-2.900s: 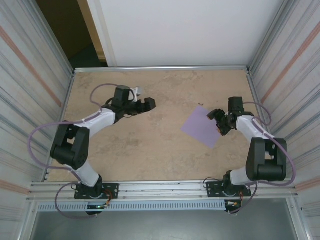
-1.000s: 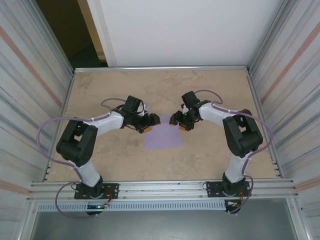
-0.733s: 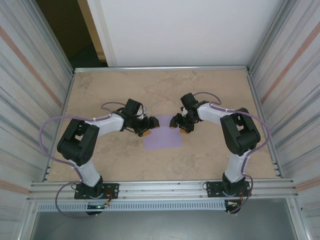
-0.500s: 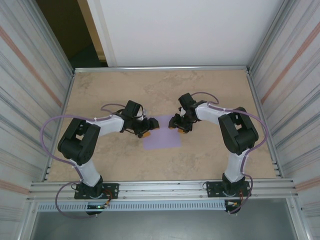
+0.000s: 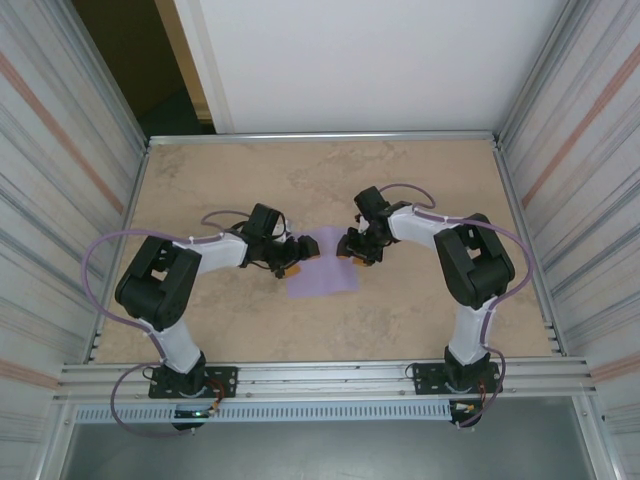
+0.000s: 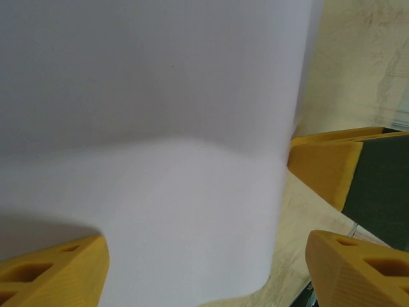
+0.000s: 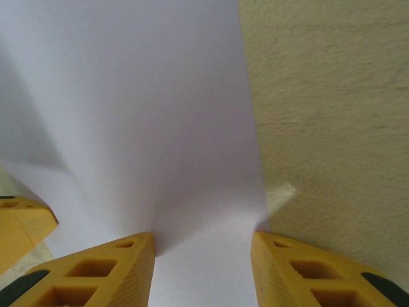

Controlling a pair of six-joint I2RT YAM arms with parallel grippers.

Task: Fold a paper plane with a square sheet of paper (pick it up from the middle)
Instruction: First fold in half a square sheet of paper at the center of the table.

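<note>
Between L/R open jaws, lavender sheet point(image 5: 322, 275) buckles up.

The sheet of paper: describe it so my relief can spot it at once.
On the tan table, find where the left gripper and right gripper nearly meet. The sheet of paper lies there, its left and right sides at their tips. It alone is thin and lavender.

Both arms are stretched inward, elbows bent, wrists lowered. The left gripper point(image 5: 293, 259) and right gripper point(image 5: 351, 250) are held facing, near but apart, each with fingers point(image 7: 108, 268) spread
</note>
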